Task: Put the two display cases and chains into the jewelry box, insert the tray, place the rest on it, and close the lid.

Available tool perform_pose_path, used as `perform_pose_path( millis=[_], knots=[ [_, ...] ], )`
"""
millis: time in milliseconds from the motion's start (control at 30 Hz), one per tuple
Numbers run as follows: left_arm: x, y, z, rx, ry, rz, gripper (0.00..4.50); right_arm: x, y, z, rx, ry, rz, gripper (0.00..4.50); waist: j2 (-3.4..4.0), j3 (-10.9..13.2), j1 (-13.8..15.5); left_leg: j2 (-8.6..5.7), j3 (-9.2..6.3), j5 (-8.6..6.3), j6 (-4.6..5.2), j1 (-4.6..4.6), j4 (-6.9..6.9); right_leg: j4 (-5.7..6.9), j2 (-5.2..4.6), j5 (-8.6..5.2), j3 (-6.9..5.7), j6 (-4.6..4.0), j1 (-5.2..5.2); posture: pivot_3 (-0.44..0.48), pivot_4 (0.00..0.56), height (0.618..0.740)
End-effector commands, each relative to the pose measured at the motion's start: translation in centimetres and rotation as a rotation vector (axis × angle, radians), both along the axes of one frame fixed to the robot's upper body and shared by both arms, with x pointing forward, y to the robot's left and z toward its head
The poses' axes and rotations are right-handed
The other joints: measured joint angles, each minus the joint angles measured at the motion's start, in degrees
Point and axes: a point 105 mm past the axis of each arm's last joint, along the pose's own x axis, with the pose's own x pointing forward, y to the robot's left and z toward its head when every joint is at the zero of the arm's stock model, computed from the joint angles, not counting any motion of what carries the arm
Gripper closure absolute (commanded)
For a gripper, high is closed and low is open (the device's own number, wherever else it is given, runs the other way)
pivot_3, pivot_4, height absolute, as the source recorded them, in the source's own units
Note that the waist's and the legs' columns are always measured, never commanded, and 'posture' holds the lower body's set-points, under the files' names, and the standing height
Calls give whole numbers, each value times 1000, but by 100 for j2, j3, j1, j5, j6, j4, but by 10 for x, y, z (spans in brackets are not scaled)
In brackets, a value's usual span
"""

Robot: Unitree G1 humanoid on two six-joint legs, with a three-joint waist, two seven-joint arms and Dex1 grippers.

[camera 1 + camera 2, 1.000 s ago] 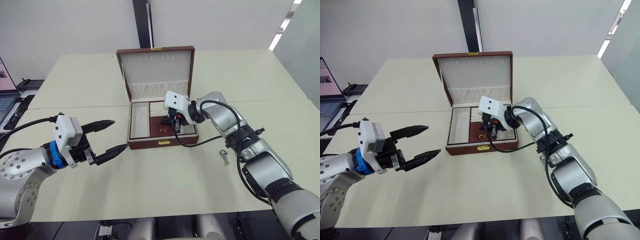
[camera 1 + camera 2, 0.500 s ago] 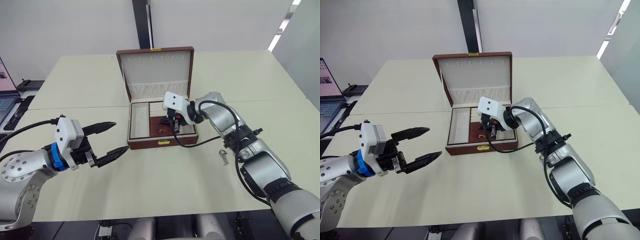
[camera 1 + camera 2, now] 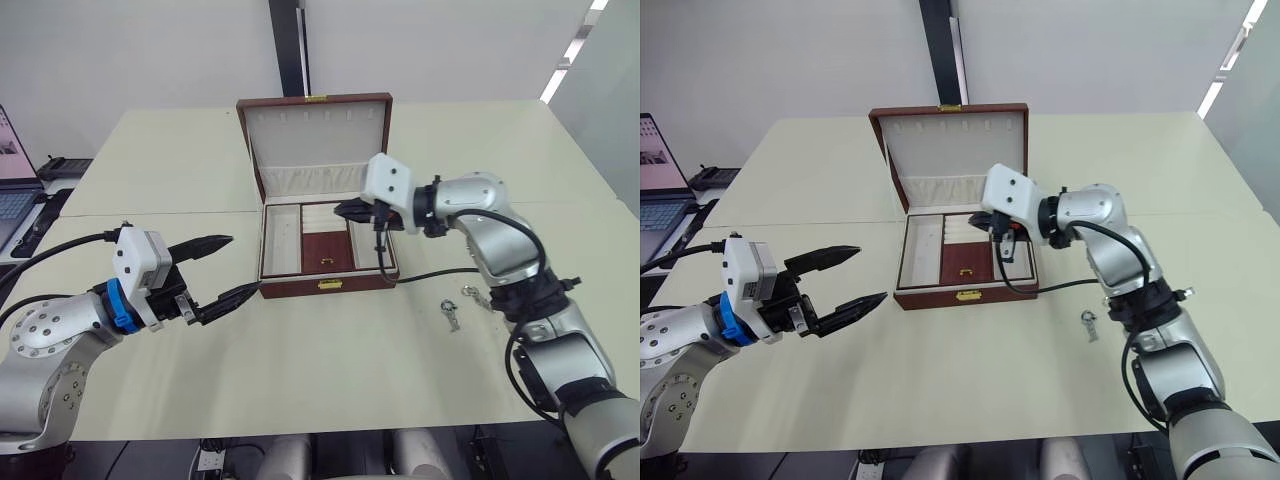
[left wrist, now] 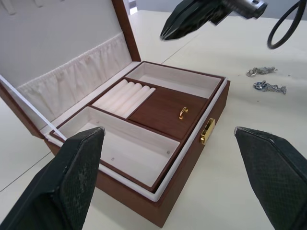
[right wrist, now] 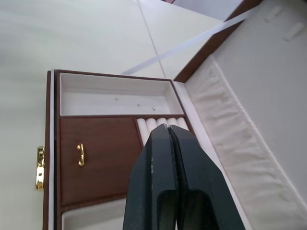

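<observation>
With the tray [image 4: 144, 120] seated in the jewelry box [image 3: 328, 285], my right gripper [image 3: 345, 210] hovered above it, fingers pressed together and empty; left gripper [image 3: 225, 268] waited spread beside the box; the rest [image 3: 459, 305] lay right of it.

Tiny silvery pieces [image 3: 455, 312] on the table too small to identify; box contents under the tray [image 4: 158, 111] hidden.

The left gripper [image 3: 222, 268] is held low at the near left, its two black fingers [image 4: 72, 177] spread wide apart and pointed toward the right. The right arm is bent at the elbow and reached in from the right, and the right gripper [image 3: 347, 210] is held with its fingers [image 5: 163, 187] pressed together, nothing seen between them.
</observation>
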Motion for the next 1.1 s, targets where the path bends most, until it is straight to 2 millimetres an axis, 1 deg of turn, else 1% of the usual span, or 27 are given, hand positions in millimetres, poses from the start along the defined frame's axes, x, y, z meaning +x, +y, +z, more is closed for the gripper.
perform_pose_path(
  millis=[33,67,100,167,333,400,467,567,633,700,867,967,1033,1100],
  knots=[
    [2,18,7,-3,-46,78,0,-11,-37,25,77,-100,-59,4467,-2,1,6,0,0,0,0,0,0,-1,0,0,0,0,0,0,150,740],
    [3,23,7,-6,-49,98,0,-13,-48,25,83,-108,-91,4467,-2,1,9,0,-2,0,0,-1,0,-2,0,0,-2,0,2,0,150,740],
    [3,26,7,-8,-52,110,0,-15,-55,25,84,-113,-110,4467,-1,2,11,1,-1,0,0,0,0,-2,0,0,-2,0,1,0,150,740],
    [9,42,6,-9,-73,184,0,-19,-85,24,123,-88,-213,4467,-2,1,12,1,0,0,1,0,0,-1,1,0,-2,0,3,0,150,740],
    [18,89,-2,-50,-100,391,0,-31,-154,16,183,-108,-492,4467,-2,1,24,0,2,-1,2,1,-1,-4,1,0,-1,0,6,0,150,740],
    [19,108,-8,-64,-103,472,0,-36,-182,12,214,-133,-617,4467,-3,1,19,1,4,-1,2,2,-1,-2,1,0,-1,0,7,0,150,740],
    [19,125,-18,-60,-108,547,0,-44,-211,2,220,-154,-736,4467,-3,1,19,0,6,-1,3,4,-1,-1,1,0,0,0,9,0,150,740],
    [18,145,-31,-61,-104,650,0,-57,-242,-11,218,-184,-866,4467,-3,1,26,0,7,-1,2,5,-1,0,1,0,0,0,11,0,150,740],
    [17,151,-37,-60,-99,678,0,-64,-252,-17,215,-197,-911,4090,-4,1,25,-1,7,-1,3,6,0,0,0,0,0,0,13,0,150,740],
    [14,155,-44,-53,-88,699,0,-73,-258,-29,205,-174,-936,3700,-4,1,18,0,8,-1,3,8,-1,2,0,0,2,0,12,0,150,740],
    [1,160,-68,-30,-21,705,0,-98,-259,-54,177,-99,-955,2302,-5,0,12,2,8,-1,4,11,-3,1,1,0,3,1,15,0,150,740],
    [-10,162,-83,-18,46,691,0,-116,-263,-79,179,3,-982,1471,-6,-1,15,3,8,-3,8,13,-2,1,2,0,3,1,17,0,150,740],
    [-12,160,-86,-19,67,672,0,-123,-262,-89,164,41,-977,829,-6,-1,16,3,5,-13,25,14,-2,0,2,-1,1,1,20,0,150,740],
    [-12,156,-86,-22,71,654,0,-124,-262,-91,163,51,-973,131,-6,-1,17,2,6,-15,28,15,0,0,1,-1,2,1,23,0,150,740]
  ],
)
